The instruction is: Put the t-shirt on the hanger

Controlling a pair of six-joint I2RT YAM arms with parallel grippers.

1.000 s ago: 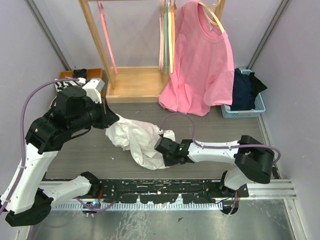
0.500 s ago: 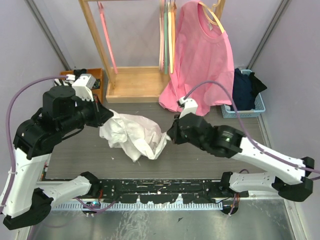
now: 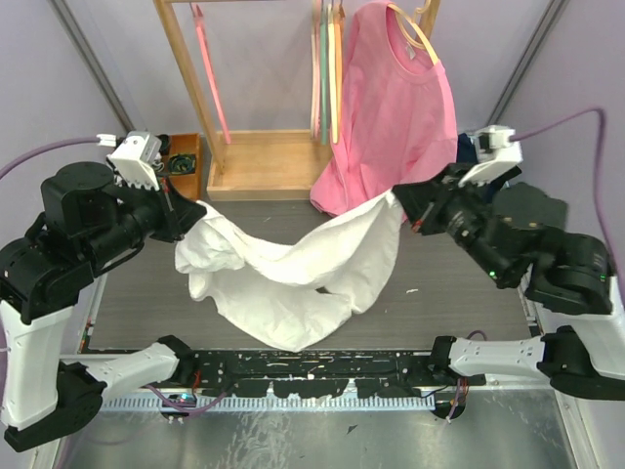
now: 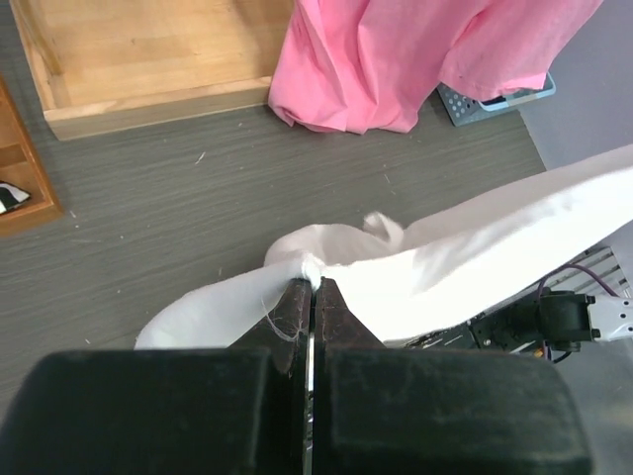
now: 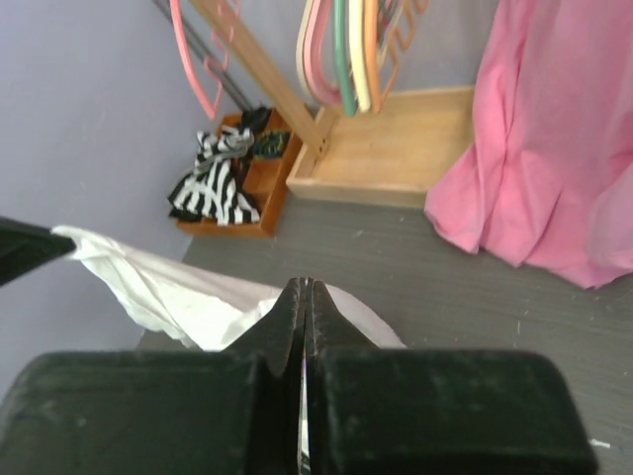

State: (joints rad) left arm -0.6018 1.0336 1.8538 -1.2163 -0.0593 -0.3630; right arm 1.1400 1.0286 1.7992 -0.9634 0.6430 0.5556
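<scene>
Clamped shut on opposite edges, the left claw [image 3: 184, 215] at 9 o'clock and right claw [image 3: 401, 206] at 3 o'clock sling the t-shirt [image 3: 293, 278] over the desk [image 3: 459, 283], probably spreading it for hanging.

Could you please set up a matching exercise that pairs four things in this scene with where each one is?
Things:
1. plain white cotton t-shirt
2. pink short-sleeved t-shirt
3. black-and-white striped cloth
4. pale blue plastic basket

Places:
A. hanging on the tall wooden rack
B. at the right side, holding dark clothes
C. held up at its two ends by the left tool and right tool
D. draped on a small brown wooden box by the left wall

Pairs: 1-C, 2-A, 3-D, 4-B
</scene>
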